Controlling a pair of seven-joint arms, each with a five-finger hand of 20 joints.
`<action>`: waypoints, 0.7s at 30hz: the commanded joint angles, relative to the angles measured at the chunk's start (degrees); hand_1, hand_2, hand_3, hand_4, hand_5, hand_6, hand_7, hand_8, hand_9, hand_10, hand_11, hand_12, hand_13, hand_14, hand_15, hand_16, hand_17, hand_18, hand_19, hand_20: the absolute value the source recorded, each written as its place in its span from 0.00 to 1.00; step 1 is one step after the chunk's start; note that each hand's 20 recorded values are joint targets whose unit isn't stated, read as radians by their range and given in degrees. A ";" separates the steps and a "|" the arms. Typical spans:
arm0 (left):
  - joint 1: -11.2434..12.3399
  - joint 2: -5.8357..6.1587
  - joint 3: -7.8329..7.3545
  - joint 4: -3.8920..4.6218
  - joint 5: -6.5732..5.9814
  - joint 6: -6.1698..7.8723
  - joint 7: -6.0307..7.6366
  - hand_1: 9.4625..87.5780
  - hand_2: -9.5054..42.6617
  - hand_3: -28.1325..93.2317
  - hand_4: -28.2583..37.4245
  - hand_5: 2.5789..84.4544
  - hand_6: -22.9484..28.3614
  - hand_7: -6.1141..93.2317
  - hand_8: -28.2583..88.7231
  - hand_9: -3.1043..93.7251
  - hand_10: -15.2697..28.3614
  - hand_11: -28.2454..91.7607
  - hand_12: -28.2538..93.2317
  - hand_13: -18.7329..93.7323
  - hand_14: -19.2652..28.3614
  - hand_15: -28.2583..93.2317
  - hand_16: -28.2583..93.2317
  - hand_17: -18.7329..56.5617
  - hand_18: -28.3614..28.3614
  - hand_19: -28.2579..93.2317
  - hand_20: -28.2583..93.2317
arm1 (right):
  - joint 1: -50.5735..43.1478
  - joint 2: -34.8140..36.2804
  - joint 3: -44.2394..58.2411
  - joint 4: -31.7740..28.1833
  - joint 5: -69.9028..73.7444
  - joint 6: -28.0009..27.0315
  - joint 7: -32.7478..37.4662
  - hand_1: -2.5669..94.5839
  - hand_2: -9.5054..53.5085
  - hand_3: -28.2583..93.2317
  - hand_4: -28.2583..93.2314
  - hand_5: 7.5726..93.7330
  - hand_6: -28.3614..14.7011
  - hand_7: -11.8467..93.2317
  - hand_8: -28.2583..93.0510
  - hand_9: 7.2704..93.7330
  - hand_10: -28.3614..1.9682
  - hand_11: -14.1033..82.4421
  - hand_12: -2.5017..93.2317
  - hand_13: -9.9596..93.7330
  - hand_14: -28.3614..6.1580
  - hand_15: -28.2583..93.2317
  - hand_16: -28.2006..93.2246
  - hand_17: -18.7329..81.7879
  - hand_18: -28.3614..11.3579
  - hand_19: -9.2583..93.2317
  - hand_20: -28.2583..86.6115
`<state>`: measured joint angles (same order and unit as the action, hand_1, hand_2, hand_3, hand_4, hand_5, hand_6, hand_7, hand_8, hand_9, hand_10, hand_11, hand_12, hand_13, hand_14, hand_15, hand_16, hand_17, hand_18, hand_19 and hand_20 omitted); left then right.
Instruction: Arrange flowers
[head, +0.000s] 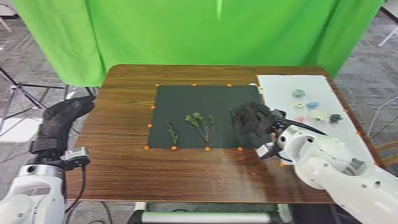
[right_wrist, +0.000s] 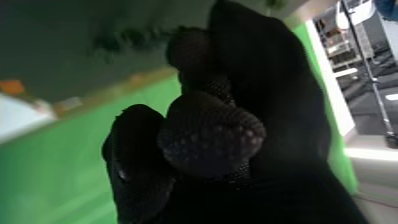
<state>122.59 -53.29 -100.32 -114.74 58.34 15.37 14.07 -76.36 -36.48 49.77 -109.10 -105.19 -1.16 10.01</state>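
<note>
The thin green stem (head: 233, 117) lies on the right-hand part of the dark mat (head: 182, 97), its long axis running from near to far, about in line with the mat's right edge. From the right hand (head: 256, 120), which is over that same part of the mat, the stem is just to the left, so close that its nearer end may run under the glove. In the right wrist view the fingers (right_wrist: 213, 142) are bent and narrow, drawn close together; whether the stem is caught among them I cannot tell. If it is free, the pinch ought to close across the stem, from its two sides; a push from the right would likely roll it towards the leafy bunch (head: 196, 120) at the middle of the mat.

Left of that bunch, still on the mat, is a slim sprig (head: 172, 134). To the mat's right, the white sheet (head: 286, 86) bears small flower heads (head: 299, 93). The left hand (head: 67, 112) is well apart, off the mat's left side by the edge of the bench (head: 115, 175), its fingers loosely straight and holding nothing. The right hand is by far the nearer for this stem.
</note>
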 joint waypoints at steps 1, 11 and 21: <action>0.89 -0.39 -0.45 -0.36 -0.41 -0.70 -0.12 0.29 0.15 0.75 0.19 0.55 0.52 0.28 0.17 0.51 0.66 0.46 0.35 0.49 0.74 0.36 0.26 0.32 0.67 0.29 0.34 | -2.48 0.59 0.24 -1.47 -0.40 -2.61 1.32 0.69 0.00 0.71 0.22 0.60 0.54 0.69 0.37 0.90 0.49 0.36 0.64 0.99 0.83 0.68 0.53 0.88 0.58 0.98 0.62; 0.88 -0.33 -0.37 -0.35 -0.46 -0.73 -0.10 0.29 0.15 0.75 0.19 0.55 0.52 0.28 0.17 0.51 0.66 0.46 0.36 0.49 0.74 0.36 0.26 0.32 0.67 0.29 0.34 | -4.06 0.24 1.13 -2.21 0.86 -4.77 2.69 0.68 0.00 0.71 0.22 0.60 0.55 0.69 0.37 0.90 0.51 0.36 0.64 0.99 0.83 0.68 0.53 0.88 0.58 0.98 0.62; 0.58 -0.25 -0.22 -0.13 -0.46 -1.29 -0.07 0.29 0.14 0.75 0.19 0.55 0.52 0.28 0.17 0.51 0.66 0.45 0.36 0.49 0.74 0.36 0.26 0.32 0.67 0.29 0.34 | -4.88 -0.33 2.20 -2.53 2.78 -6.85 3.97 0.66 0.00 0.72 0.22 0.58 0.59 0.69 0.38 0.89 0.55 0.35 0.62 0.98 0.81 0.68 0.53 0.87 0.57 0.98 0.62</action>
<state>122.84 -53.31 -100.40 -114.73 58.34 14.88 14.11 -80.72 -36.50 51.47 -111.11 -103.04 -6.05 13.04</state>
